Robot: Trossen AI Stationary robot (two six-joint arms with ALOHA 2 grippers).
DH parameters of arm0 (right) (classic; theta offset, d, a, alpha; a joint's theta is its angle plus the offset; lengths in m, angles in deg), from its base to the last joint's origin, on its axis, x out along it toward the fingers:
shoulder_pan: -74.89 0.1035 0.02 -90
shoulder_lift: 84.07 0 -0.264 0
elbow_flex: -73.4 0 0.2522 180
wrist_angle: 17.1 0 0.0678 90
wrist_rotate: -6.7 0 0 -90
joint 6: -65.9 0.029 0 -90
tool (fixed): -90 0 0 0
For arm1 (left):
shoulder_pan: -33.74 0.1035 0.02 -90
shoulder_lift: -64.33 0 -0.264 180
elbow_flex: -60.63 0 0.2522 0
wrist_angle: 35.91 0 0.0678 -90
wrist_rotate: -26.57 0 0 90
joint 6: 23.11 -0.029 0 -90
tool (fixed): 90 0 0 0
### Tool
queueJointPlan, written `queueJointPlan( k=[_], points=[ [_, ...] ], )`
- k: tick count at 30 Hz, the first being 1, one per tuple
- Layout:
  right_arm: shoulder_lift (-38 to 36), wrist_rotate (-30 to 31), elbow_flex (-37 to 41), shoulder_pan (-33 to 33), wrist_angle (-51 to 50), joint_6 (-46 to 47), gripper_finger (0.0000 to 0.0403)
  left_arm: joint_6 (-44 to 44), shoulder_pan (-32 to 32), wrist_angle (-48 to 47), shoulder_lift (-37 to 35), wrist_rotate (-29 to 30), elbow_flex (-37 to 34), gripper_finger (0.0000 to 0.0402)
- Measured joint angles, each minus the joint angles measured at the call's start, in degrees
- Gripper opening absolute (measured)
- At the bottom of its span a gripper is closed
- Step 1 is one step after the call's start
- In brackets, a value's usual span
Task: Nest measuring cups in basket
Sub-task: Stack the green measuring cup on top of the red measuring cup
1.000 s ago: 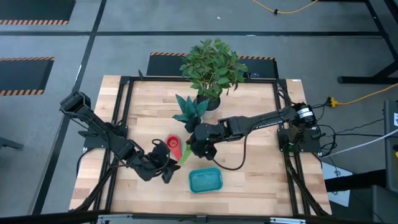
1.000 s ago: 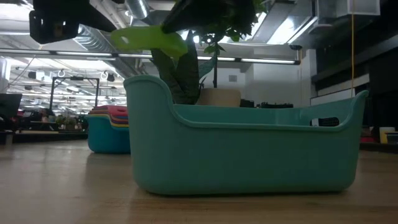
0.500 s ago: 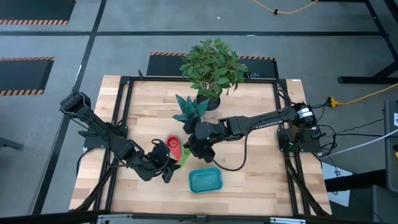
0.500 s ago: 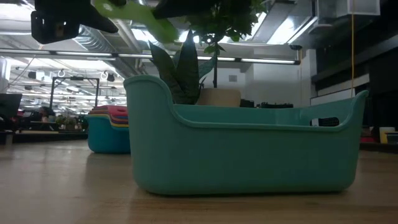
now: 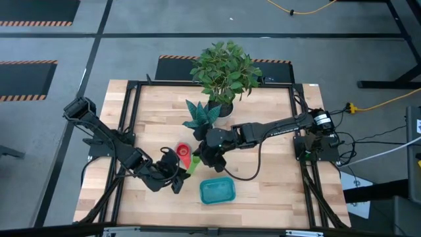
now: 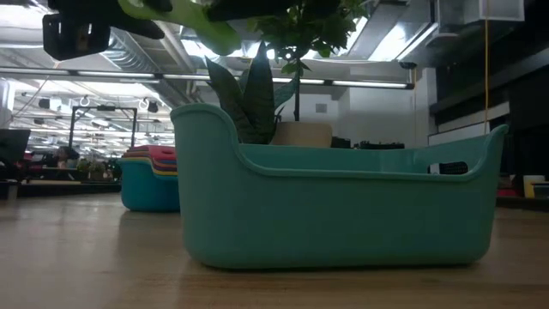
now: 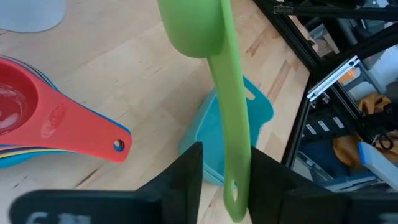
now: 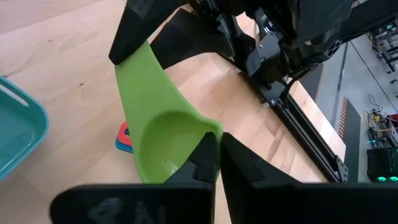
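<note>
A green measuring cup (image 5: 193,164) hangs in the air between my two grippers, above the table. My right gripper (image 8: 215,142) is shut on its bowl. My left gripper (image 7: 227,154) stands open with a finger on either side of the cup's flat handle (image 7: 235,130). Other measuring cups sit stacked, red on top (image 5: 183,153), with the stack's base on the table (image 6: 150,178). The teal basket (image 5: 217,191) stands on the table near the front edge, with no cup showing in it. My right gripper pinches the rim of the green cup's bowl (image 8: 208,129) between its two fingers, coming from the table's right and slanting down. The cup is lifted clear, its handle (image 8: 140,68) reaching away toward my left gripper. My left gripper has the handle between its fingers near the free end (image 7: 233,199). A gap shows beside one finger (image 7: 189,174), and I cannot tell whether the other touches.
A leafy potted plant (image 5: 223,69) and a smaller teal-leaved plant (image 5: 200,117) stand at the back centre. Black frame rails (image 5: 125,125) run along the table's sides. Bare wood lies to the right of the basket and along the front.
My right gripper has tipped in place, turning the green cup with it. In the low view the cup's handle has swung from level to slanting, up and toward my left gripper. The stack and the basket have stayed put.
</note>
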Motion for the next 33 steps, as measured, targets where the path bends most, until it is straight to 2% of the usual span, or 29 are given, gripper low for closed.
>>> queueJointPlan(
  k=[10, 22, 25, 33],
  points=[
    [0.0, 0.1, 0.0, 0.0, 0.0, 0.0, 0.0027, -0.2, 0.0, 0.1, 0.0, 0.0, 0.0, 0.0009],
    [0.0, 0.0, 0.0, 0.0, -0.4, 0.0, 0.0031, 0.0, 0.0, 0.0, 0.0, 0.1, 0.0, 0.0005],
    [0.0, -0.2, 0.0, 0.0, -0.7, 0.0, 0.0053, 0.3, 0.0, -0.3, 0.0, 0.1, 0.0, 0.0003],
    [-0.1, -0.3, 0.0, 0.1, -0.7, -0.1, 0.0152, 1.1, 0.0, -0.2, 0.0, 0.2, 0.0, 0.0003]
  ],
)
